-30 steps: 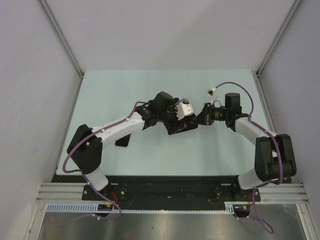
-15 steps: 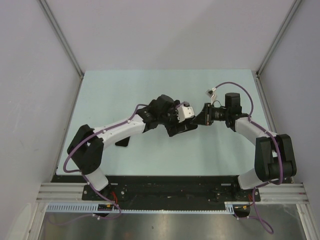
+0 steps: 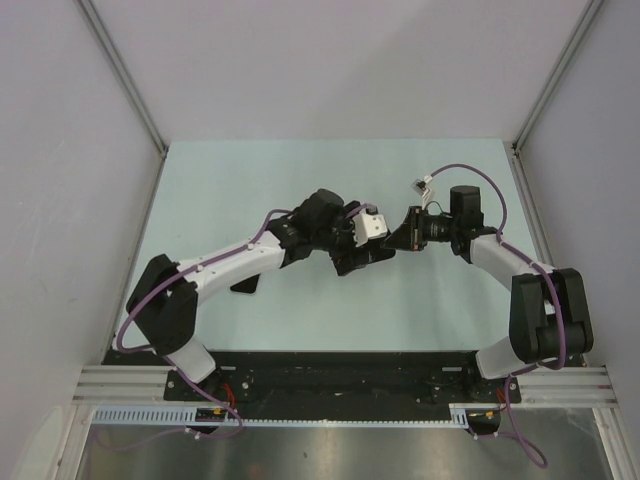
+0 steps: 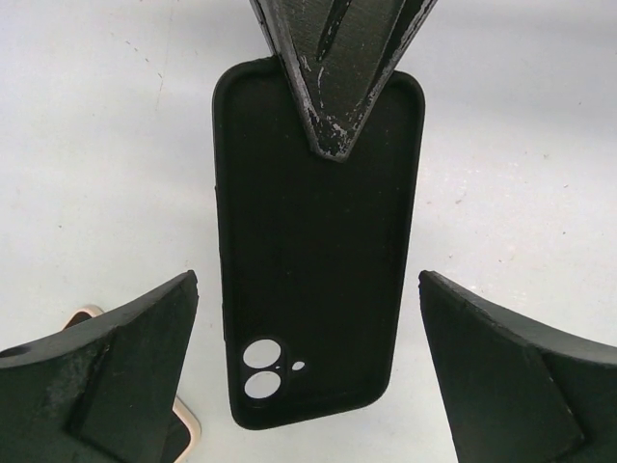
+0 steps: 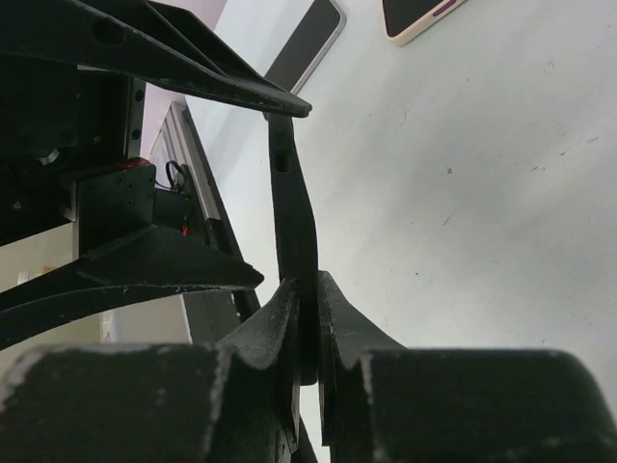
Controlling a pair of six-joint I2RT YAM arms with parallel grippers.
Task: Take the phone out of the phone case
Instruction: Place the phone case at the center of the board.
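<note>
Top external shows both arms reaching in over the pale table point(image 3: 250, 180) and meeting near its middle. The left gripper point(image 3: 362, 258) and the right gripper point(image 3: 394, 243) come almost nose to nose there, and the dark shapes between them are too tangled to sort out from this height. A dark flat slab point(image 3: 243, 283) lies on the table just beside the left forearm, partly under it.

Left wrist looks straight at the black phone case point(image 4: 318, 260), which hangs lengthwise above the table. The right gripper's fingers point(image 4: 337, 87) pinch it at the far end. Its two camera cutouts at the near end show the pale surface straight through, so nothing fills it. The left gripper's own fingers point(image 4: 116, 367) stand spread wide on either side of the case, clear of both long edges and holding nothing. A beige-edged phone point(image 4: 185, 432) peeps out at the lower left corner, mostly hidden behind the left-hand finger.

Right wrist shows the right gripper clamped tight on the case, seen edge-on as a thin, slightly bowed black strip rising from between its fingertips point(image 5: 280, 328). The left gripper's two fingers flank that strip without touching it. Beyond them two phones lie flat on the table: a grey-framed phone point(image 5: 307, 43) and the beige-edged one, well apart from the case.
</note>
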